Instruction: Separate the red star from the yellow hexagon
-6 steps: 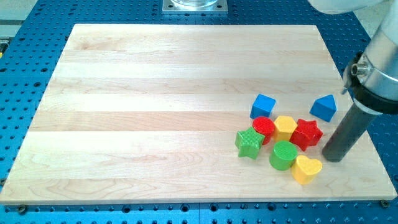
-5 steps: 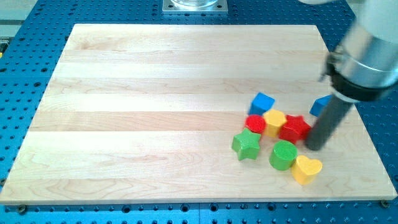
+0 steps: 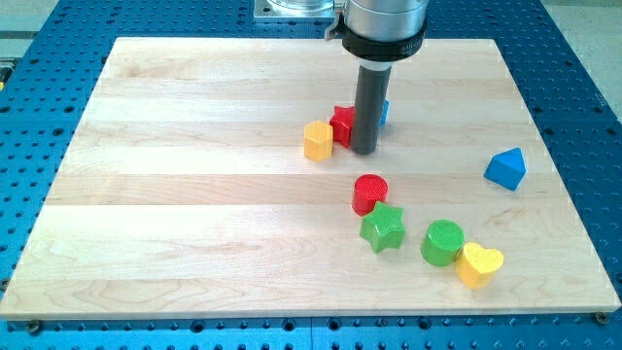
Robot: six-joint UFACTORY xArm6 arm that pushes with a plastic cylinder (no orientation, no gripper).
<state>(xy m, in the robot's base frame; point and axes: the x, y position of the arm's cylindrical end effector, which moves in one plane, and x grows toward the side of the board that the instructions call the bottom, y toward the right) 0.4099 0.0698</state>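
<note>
The red star (image 3: 341, 124) lies in the upper middle of the board, touching the yellow hexagon (image 3: 318, 140) at its lower left. My tip (image 3: 364, 150) stands against the star's right side. The rod hides part of the star and most of a blue block (image 3: 384, 111) just behind it on the right.
A red cylinder (image 3: 369, 192) and a green star (image 3: 383, 227) lie below my tip. A green cylinder (image 3: 443, 242) and a yellow heart (image 3: 479, 263) sit at the lower right. A blue triangular block (image 3: 506, 168) lies near the right edge of the wooden board (image 3: 194, 194).
My tip has swept up and to the left, pushing the red star, the yellow hexagon and a blue block with it. The red cylinder and green star shifted slightly.
</note>
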